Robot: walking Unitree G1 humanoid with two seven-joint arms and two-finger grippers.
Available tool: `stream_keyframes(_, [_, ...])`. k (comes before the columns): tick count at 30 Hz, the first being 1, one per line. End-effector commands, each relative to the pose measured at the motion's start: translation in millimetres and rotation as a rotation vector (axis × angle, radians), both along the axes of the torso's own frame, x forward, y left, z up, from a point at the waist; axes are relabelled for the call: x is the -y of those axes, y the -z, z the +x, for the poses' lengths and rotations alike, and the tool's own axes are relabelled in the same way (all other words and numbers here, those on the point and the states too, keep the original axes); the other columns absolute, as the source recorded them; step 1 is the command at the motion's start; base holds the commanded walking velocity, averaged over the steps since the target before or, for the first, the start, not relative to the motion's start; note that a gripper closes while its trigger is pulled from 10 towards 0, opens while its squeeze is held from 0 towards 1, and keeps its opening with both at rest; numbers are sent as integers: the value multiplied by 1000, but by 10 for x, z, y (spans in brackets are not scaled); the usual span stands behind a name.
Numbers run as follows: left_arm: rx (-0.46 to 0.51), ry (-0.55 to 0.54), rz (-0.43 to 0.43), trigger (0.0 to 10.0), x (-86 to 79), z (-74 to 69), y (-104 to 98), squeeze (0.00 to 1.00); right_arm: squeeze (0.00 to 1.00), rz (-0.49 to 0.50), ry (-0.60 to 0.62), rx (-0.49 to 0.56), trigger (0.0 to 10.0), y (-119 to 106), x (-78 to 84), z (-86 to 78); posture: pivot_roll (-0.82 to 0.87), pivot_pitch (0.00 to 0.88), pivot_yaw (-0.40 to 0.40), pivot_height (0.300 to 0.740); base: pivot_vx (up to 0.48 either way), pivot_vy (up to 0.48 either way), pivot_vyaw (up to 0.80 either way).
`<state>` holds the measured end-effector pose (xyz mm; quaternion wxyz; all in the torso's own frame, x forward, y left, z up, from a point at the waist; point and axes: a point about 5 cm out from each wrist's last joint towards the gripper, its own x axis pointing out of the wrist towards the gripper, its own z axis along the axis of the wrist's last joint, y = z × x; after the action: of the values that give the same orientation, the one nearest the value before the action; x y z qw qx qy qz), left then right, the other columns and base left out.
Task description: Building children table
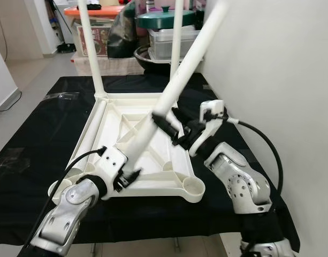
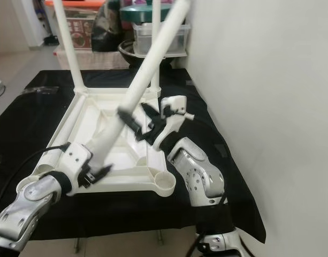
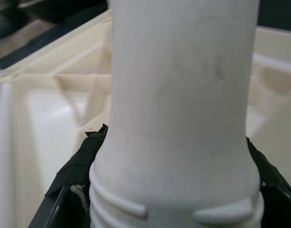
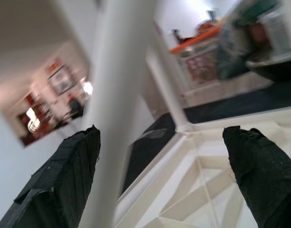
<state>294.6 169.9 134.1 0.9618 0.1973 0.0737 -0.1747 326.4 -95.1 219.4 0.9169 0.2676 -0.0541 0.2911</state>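
Note:
An upside-down white table top [image 1: 114,119] lies on a black cloth. Two white legs [image 1: 90,48] [image 1: 176,43] stand upright in its far corners. A third white leg [image 1: 186,67] slants up to the right over the top. My left gripper [image 1: 126,179] is shut on its lower, threaded end [image 3: 183,95], near the top's front left corner. My right gripper [image 1: 172,128] is open at the leg's middle. The leg [image 4: 117,95] passes between its fingers [image 4: 64,180], close to one of them. The front right socket [image 1: 193,187] stands empty.
A white wall [image 1: 271,64] runs close along the right side. Storage boxes, a green lid and a dark bowl [image 1: 164,32] crowd the space behind the table top. The black cloth [image 1: 35,134] spreads wide to the left, with bare floor [image 1: 30,69] beyond.

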Motion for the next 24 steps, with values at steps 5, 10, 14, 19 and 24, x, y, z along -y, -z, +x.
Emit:
stream_keyframes(5, [68,-151,165,10000,-55,136,69,0,0,271,110,-285,10000,252,-159,27,12,0,-56,740,0,0,0])
stream_keyframes(10, [162,-128,363,10000,40,199,58,0,0,305,106,-399,10000,364,-347,1,15,0,-60,740,0,0,0])
stream_keyframes(14, [202,-96,527,10000,80,240,131,0,0,284,78,-439,10000,316,-534,-41,11,0,-63,740,0,0,0])
stream_keyframes(19, [200,-61,580,10000,110,259,192,0,0,306,46,-439,10000,188,-620,-53,13,0,-63,740,0,0,0])
stream_keyframes(24, [192,-43,616,10000,114,278,247,0,0,343,36,-437,10000,80,-634,-47,10,0,-61,740,0,0,0])
